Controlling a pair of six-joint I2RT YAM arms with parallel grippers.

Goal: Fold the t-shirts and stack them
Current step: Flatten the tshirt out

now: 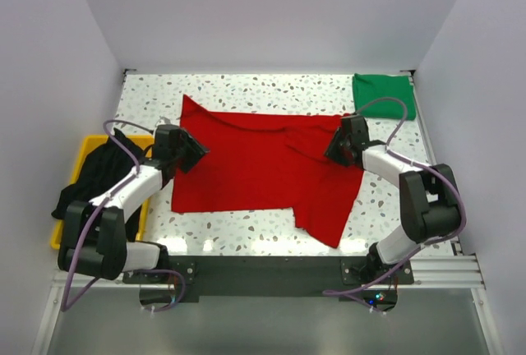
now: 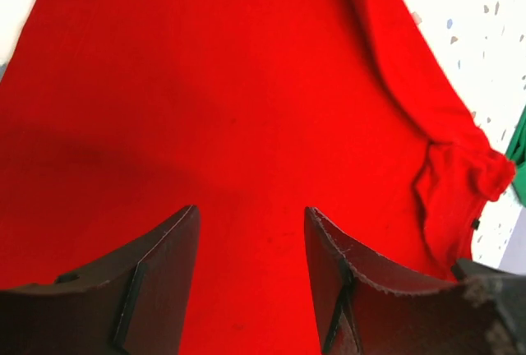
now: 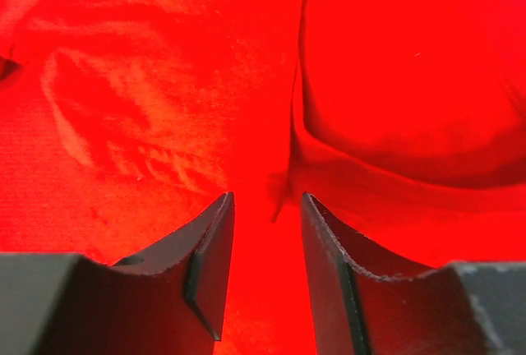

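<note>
Red shirt [image 1: 263, 170] is spread across the middle of the table [image 1: 246, 228], with its right side doubled over. My worry is the right gripper [image 3: 266, 196]. It's parted over a folded ridge and could pinch two layers, then drag everything skewed. I've got the left gripper [image 2: 251, 209] open too, empty, angled down over the shirt's left side. Green shirt [image 1: 384, 94] sits folded in the far right corner.

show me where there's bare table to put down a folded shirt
Bare table runs along the back wall, from the far left corner to the green shirt. A second strip lies between the red shirt and the base rail. Crowded: the middle under the red shirt, the left edge by the yellow bin.
</note>
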